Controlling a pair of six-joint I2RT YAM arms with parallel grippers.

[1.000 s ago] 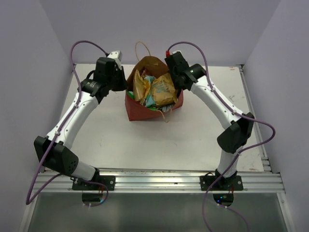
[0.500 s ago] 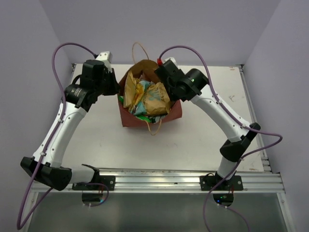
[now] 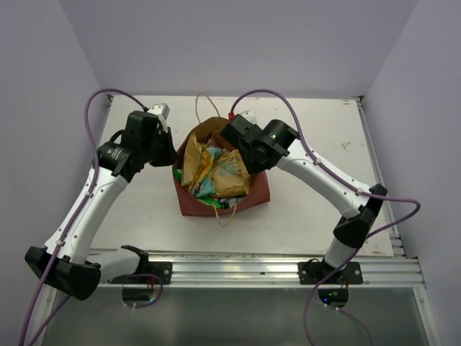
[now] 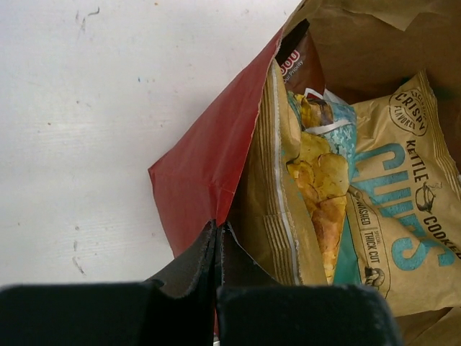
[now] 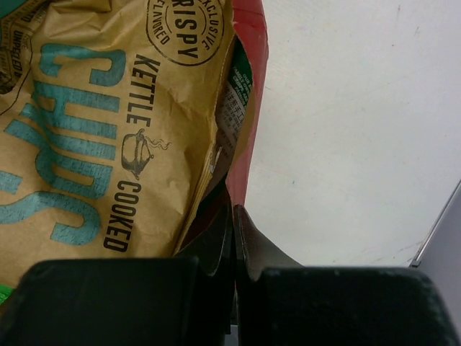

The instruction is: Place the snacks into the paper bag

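Two white-and-black arms — purple cabling.
The left arm (image 3: 90, 202) and right arm (image 3: 320, 171) share glossy white link shells, bulky black joint housings and black base plates (image 3: 140, 274) on a silver rail (image 3: 238, 268); a purple cable (image 3: 108, 91) loops off each, a green light (image 3: 274, 134) glows on the right wrist, and the jaws are matte black.

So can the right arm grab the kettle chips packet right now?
Probably not yet. The right gripper is pinched shut on the paper bag; the kettle chips packet sits uncovered beside it, so letting go comes first.
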